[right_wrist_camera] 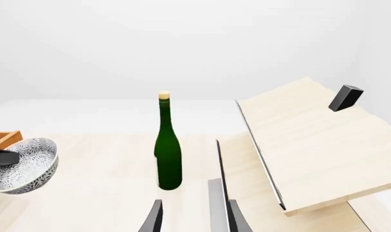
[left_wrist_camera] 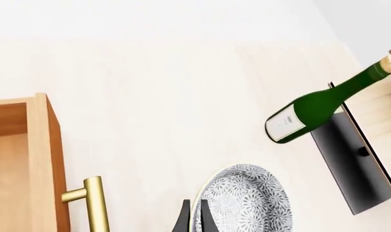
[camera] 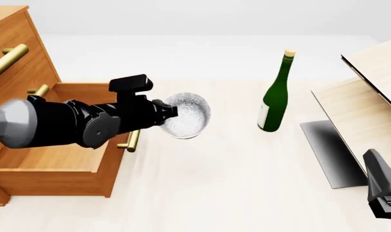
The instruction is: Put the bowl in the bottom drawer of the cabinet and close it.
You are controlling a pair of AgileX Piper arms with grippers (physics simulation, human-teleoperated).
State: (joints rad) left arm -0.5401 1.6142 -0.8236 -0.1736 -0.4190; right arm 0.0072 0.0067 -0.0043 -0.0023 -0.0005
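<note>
The small white speckled bowl point(camera: 187, 116) hangs tipped on its side above the table, just right of the open bottom drawer point(camera: 53, 152) of the orange-brown cabinet point(camera: 18, 63). My left gripper point(camera: 170, 112) is shut on the bowl's rim. In the left wrist view its fingers point(left_wrist_camera: 182, 220) pinch the rim of the bowl point(left_wrist_camera: 247, 200), and the drawer's front point(left_wrist_camera: 42, 159) with its brass handle point(left_wrist_camera: 95, 203) lies beside them. My right gripper point(right_wrist_camera: 194, 217) is open and holds nothing, low at the front right point(camera: 383, 188). The bowl point(right_wrist_camera: 21, 164) also shows in the right wrist view.
A tall green bottle point(camera: 275, 96) stands upright on the table to the right of the bowl. A pale wooden board structure point(camera: 369, 101) with a dark panel point(camera: 331, 150) fills the right side. Two upper drawers with brass handles point(camera: 7, 60) are shut.
</note>
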